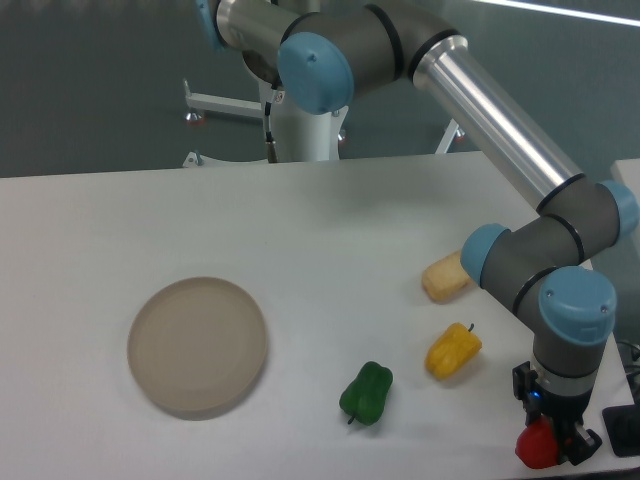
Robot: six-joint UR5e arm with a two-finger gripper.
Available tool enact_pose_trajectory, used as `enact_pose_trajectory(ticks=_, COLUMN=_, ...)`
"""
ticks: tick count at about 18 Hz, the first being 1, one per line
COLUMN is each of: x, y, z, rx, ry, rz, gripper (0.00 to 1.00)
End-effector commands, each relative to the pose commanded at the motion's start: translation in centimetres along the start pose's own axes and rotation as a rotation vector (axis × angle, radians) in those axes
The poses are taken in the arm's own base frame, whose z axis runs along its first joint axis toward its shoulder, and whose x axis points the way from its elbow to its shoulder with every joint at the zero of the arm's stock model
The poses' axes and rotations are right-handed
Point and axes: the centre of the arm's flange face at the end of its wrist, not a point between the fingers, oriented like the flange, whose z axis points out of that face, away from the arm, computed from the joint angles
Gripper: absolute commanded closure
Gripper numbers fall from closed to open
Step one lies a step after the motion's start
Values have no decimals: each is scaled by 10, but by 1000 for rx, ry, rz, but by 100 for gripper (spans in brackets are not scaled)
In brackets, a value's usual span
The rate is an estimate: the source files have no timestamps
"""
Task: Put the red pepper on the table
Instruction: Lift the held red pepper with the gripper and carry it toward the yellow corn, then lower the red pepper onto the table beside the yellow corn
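Red pepper (537,446) is way down in the bottom right corner of the frame, right at the gripper (548,447), near the front right edge of the white surface (330,230). Looks like the gripper fingers are clamped on it, black finger parts on both sides w/ the pepper poking out to the left, so I'd call that holding the pepper. Can't tell if the pepper is touching the surface or hanging above it, too close to the frame edge. The UR5e arm (500,110) comes in from the top, silver tube going diagonally down to the right, blue caps on the joints, wrist pointing down at a bit of a tilt. Other stuff on the surface: yellow pepper (452,350) just left of the wrist, green pepper (367,392) further left and a bit closer to the front, both lying on their sides and apart from each other. A pale yellowish lumpy thing (445,277) sits behind the yellow pepper, partly tucked behind the arm's elbow, can't say what it is tbh. Round beige plate (197,346) is well off to the left, nothing on it.
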Motion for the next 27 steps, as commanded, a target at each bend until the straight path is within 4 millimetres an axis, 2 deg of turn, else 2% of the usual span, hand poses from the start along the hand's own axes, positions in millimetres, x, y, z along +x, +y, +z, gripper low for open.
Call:
enact_pose_trajectory(ticks=1, x=4, y=-6, z=1, rx=2, ry=18, rz=4, gripper=40)
enact_pose_trajectory(ticks=3, x=11, y=-11, z=-21, rx=5, ry=31, rz=-26, gripper=40)
enact_pose_trajectory(ticks=5, x=19, y=-15, z=-30, rx=8, ry=61, rz=-44, gripper=40)
enact_pose_trajectory(ticks=7, x=28, y=-32, z=-44, rx=13, ry=79, rz=-56, gripper=40)
enact_pose_trajectory(ticks=9, x=45, y=-37, z=-68, rx=17, ry=101, rz=-95, gripper=40)
enact_pose_trajectory(ticks=10, x=54, y=-49, z=-76, rx=26, ry=112, rz=-99, gripper=40)
enact_pose_trajectory(ticks=11, x=64, y=-59, z=-83, rx=34, ry=125, rz=-103, gripper=40)
enact_pose_trajectory(ticks=15, x=113, y=-67, z=-120, rx=66, ry=183, rz=-132, gripper=40)
enact_pose_trajectory(ticks=18, x=160, y=-76, z=-155, rx=70, ry=214, rz=-144, gripper=40)
enact_pose_trajectory(ticks=23, x=221, y=-74, z=-171, rx=84, ry=271, rz=-159, gripper=41)
enact_pose_trajectory(ticks=25, x=238, y=-72, z=-173, rx=75, ry=288, rz=-157, gripper=41)
enact_pose_trajectory(ticks=27, x=264, y=-68, z=-172, rx=70, ry=308, rz=-164, gripper=41)
